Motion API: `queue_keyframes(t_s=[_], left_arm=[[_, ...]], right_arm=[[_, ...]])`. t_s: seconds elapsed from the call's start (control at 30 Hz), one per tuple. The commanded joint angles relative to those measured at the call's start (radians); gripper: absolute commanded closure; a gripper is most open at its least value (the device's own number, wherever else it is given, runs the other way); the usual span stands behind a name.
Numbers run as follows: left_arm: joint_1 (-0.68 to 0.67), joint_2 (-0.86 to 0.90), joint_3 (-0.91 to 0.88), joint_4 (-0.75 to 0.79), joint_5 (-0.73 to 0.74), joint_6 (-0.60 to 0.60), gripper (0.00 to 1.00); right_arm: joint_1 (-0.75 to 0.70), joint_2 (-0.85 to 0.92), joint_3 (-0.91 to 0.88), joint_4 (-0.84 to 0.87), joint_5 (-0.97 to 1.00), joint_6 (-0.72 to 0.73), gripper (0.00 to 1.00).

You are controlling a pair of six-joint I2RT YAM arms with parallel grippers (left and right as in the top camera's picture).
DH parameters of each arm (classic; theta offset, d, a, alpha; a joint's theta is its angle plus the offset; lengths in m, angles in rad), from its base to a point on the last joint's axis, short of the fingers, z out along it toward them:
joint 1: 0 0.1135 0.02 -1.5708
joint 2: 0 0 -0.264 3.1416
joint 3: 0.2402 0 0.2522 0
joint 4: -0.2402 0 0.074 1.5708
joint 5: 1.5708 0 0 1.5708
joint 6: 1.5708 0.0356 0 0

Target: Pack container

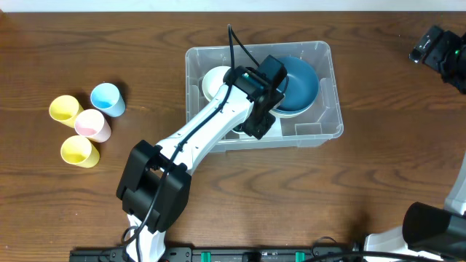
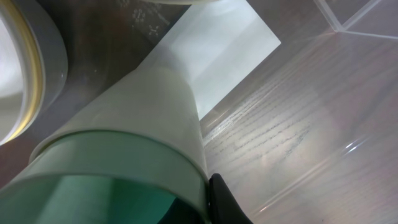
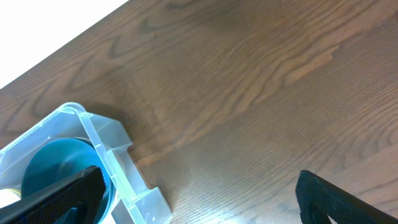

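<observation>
Left tool [image 1: 258, 124], clamped on a pale cup [image 2: 137, 118], hangs inside the clear container [image 1: 331, 109]; the cup should settle beside the blue bowl [image 1: 302, 87] before release. Right tool [image 3: 199, 199] gapes open.

Left arm [image 1: 207, 131] lies diagonal over container [image 1: 336, 102] front wall, blocks bin middle from above. Inside: white bowl [image 1: 211, 78] fills left, blue bowl [image 1: 302, 86] fills right; between them, at front, left gripper [image 1: 260, 122] pinched on green cup [image 2: 124, 180] rim. Bare bin floor only at front right corner. Yellow cup [image 1: 64, 109], blue cup [image 1: 107, 98], pink cup [image 1: 92, 125], second yellow cup [image 1: 79, 151] bunched well left of bin. Table [image 1: 393, 167] right of bin open wood; right gripper [image 1: 437, 51] parked at far right, jaws wide.
</observation>
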Motion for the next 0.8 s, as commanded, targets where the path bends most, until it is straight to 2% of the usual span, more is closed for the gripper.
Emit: queue_keyframes(t_s=[0.0,0.2,0.27,0.3,0.43,0.77], left_arm=[[-0.002,0.014,0.02,0.005,-0.012,0.01,0.93],[-0.002,0.014,0.02,0.027,-0.011,0.01,0.93],[-0.002,0.014,0.02,0.034,-0.011,0.01,0.83],[-0.002,0.014,0.02,0.036,-0.011,0.01,0.69],[-0.002,0.014,0.02,0.039,-0.011,0.01,0.43],[-0.001,0.014,0.057,0.028,-0.013,0.01,0.25]], right_arm=[[0.002,-0.001,-0.001,-0.001,0.0,0.013,0.01],[0.002,-0.001,-0.001,-0.001,0.0,0.013,0.01],[0.002,-0.001,-0.001,-0.001,0.0,0.013,0.01],[0.002,-0.001,-0.001,-0.001,0.0,0.013,0.01],[0.002,-0.001,-0.001,-0.001,0.0,0.013,0.01],[0.002,-0.001,-0.001,-0.001,0.0,0.013,0.01]])
